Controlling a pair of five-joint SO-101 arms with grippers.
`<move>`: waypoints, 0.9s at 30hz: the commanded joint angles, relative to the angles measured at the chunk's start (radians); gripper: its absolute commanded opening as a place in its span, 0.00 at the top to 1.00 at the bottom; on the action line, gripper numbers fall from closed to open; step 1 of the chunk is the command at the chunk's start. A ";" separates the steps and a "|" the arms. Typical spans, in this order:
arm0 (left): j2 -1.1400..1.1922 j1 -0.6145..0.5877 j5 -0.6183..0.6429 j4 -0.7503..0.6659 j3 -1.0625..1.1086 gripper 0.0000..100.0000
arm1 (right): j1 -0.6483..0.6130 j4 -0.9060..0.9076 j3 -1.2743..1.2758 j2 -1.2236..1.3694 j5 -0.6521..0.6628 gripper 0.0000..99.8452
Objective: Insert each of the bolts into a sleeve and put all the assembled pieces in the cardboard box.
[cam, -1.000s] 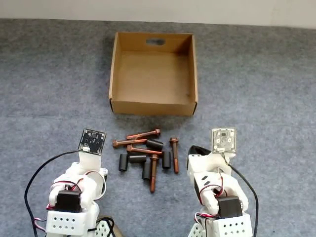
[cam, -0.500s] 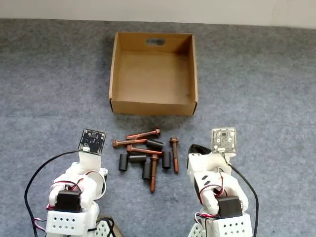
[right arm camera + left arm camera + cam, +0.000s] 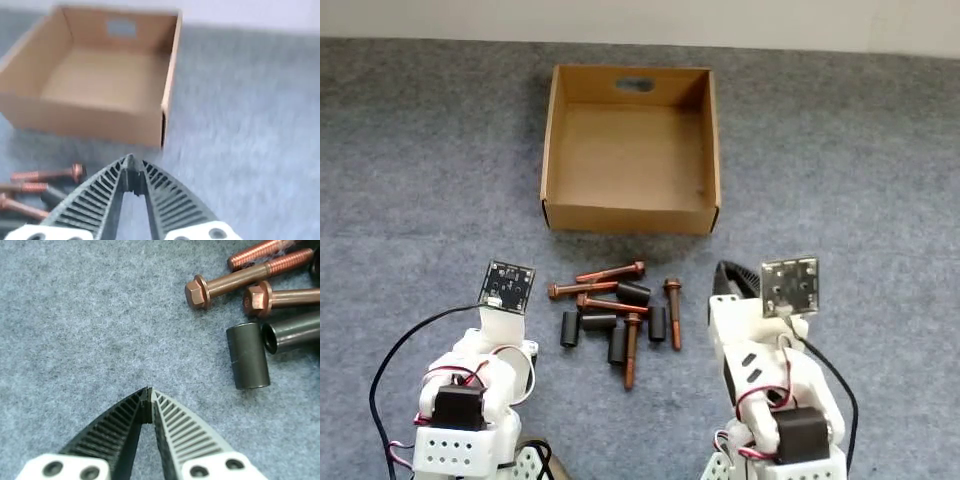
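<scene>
Since no bolt has been put into a sleeve yet, the copper bolts point(image 3: 610, 304) and the dark sleeves point(image 3: 599, 322) are found mixed in one small heap on the grey carpet point(image 3: 870, 150), between the two arms. Five of each can be counted. The cardboard box point(image 3: 630, 218) is seen past the heap, well apart from it, and no piece has been put in it.

The left gripper point(image 3: 150, 392) is held low over the carpet. Its jaws are pressed shut with nothing between them. One short sleeve point(image 3: 247, 356) is lying near, a little ahead of the jaw tips and off to their right side. Its long side is turned almost the same way the jaws are pointed. So it could likely be pinched across its round body once the jaws are opened and slid over. A second sleeve point(image 3: 292, 332) is lying just beside it, so little room is left on that far side.

The right gripper point(image 3: 131, 162) is also closed on nothing and is pointed toward the box. The heap is off to the left side of its jaws. One bolt point(image 3: 673, 315) at that edge of the heap is laid with its head toward the box.

The left jaws are judged to be nearer to a sleeve, and the right jaws nearer to a bolt. No first pick has been made yet.
</scene>
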 commanded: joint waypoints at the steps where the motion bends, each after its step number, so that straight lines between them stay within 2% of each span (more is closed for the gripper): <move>1: -0.007 -0.010 -0.006 0.002 0.016 0.99 | -0.004 -0.016 -0.137 -0.004 0.018 0.99; 9: -0.007 -0.010 -0.006 0.002 0.016 0.99 | -0.004 -0.015 -0.302 0.091 0.015 0.99; 13: -0.007 -0.010 -0.006 0.002 0.016 0.99 | -0.004 -0.004 -0.406 0.338 0.014 0.99; 18: -0.007 -0.010 -0.006 0.002 0.016 0.99 | -0.038 0.143 -0.552 0.702 0.014 0.99; 24: -0.007 -0.010 -0.006 0.002 0.016 0.99 | -0.056 0.148 -0.484 0.854 0.014 0.99; 27: -0.007 -0.010 -0.006 0.002 0.016 0.99 | -0.166 0.096 -0.397 0.860 0.026 0.99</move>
